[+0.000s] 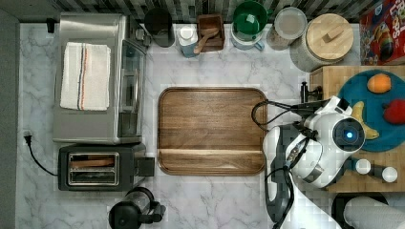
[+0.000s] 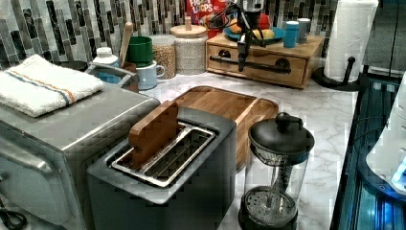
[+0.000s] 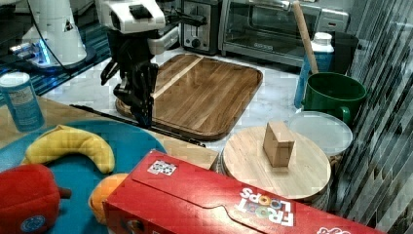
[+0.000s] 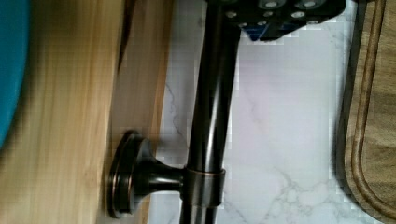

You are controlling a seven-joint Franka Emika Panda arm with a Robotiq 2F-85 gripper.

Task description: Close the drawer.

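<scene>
The drawer (image 2: 261,64) sits in a light-wood box at the counter's back in the left view, with a long dark bar handle (image 2: 253,63) across its front. My gripper (image 2: 241,66) hangs straight down against that handle near its middle. In the right view the gripper (image 3: 144,114) points down at the handle (image 3: 180,136), just past the box's top edge. The wrist view shows the handle (image 4: 208,121) and its round mount (image 4: 126,175) on the drawer front (image 4: 144,84), with a thin dark gap beside the box top.
A brown wooden board (image 1: 210,130) lies mid-counter beside the box. A blue plate (image 1: 370,138) with toy fruit and two shakers (image 1: 376,170) rest on the box top. A toaster (image 1: 95,168), toaster oven (image 1: 90,78), French press (image 2: 277,163), paper towel roll (image 2: 352,38) and jars (image 1: 327,40) ring the counter.
</scene>
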